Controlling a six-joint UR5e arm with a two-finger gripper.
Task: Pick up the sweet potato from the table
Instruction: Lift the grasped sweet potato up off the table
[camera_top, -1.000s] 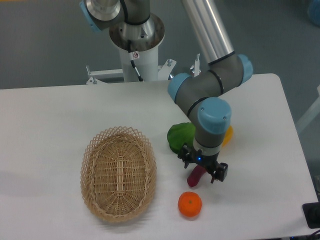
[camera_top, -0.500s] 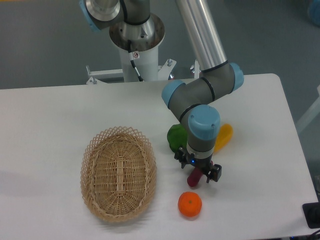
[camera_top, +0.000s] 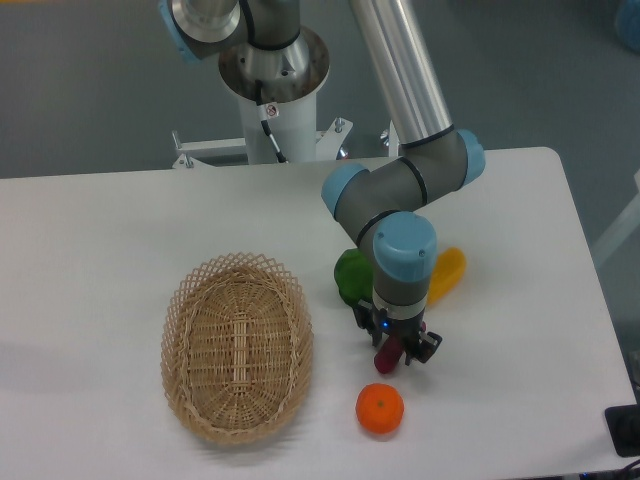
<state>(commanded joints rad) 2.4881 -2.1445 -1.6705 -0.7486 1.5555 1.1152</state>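
The sweet potato (camera_top: 386, 358), a small dark purple tuber, lies on the white table (camera_top: 100, 230) just above the orange (camera_top: 380, 409). My gripper (camera_top: 397, 344) points straight down over it, and the wrist hides most of the tuber, leaving only its lower left end in sight. The black fingers (camera_top: 431, 345) stand on either side of the sweet potato. The jaws look open around it, and no squeeze on it shows.
A wicker basket (camera_top: 237, 345) sits to the left. A green vegetable (camera_top: 352, 274) and a yellow oblong vegetable (camera_top: 447, 271) lie right behind the gripper, partly hidden by the arm. The table's right edge is at about x 600.
The arm has shifted left and lowered, bringing the gripper down over the sweet potato. The tuber has not moved.
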